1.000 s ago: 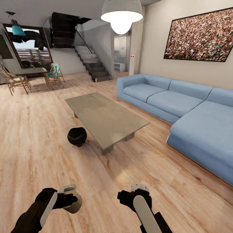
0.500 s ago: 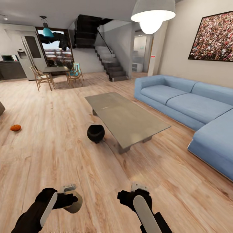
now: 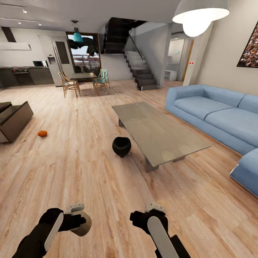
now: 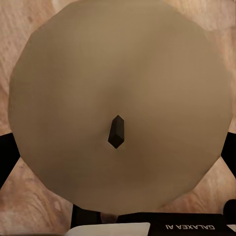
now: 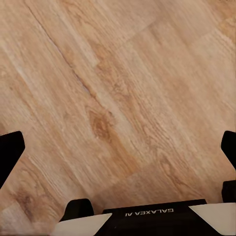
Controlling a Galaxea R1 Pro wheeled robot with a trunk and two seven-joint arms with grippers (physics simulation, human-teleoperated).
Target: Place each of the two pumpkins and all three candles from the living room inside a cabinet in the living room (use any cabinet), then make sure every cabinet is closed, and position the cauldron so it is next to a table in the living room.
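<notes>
Head view: the left gripper (image 3: 79,219) holds a candle (image 3: 83,223); the cabinet (image 3: 14,120) lies far ahead to that arm's side, a pumpkin (image 3: 42,133) just beside it, the cauldron (image 3: 121,146) near the coffee table (image 3: 157,132)

Left wrist view: the candle's (image 4: 118,98) wick end faces the camera

Right wrist view: the right gripper (image 5: 118,147) is spread wide over bare floor (image 5: 123,88)

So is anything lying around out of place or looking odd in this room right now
Yes. One pumpkin lies loose on the wood floor, near the low dark cabinet but apart from it. The cauldron also sits on the floor, beside the coffee table. The left pincer holds a candle.
</notes>
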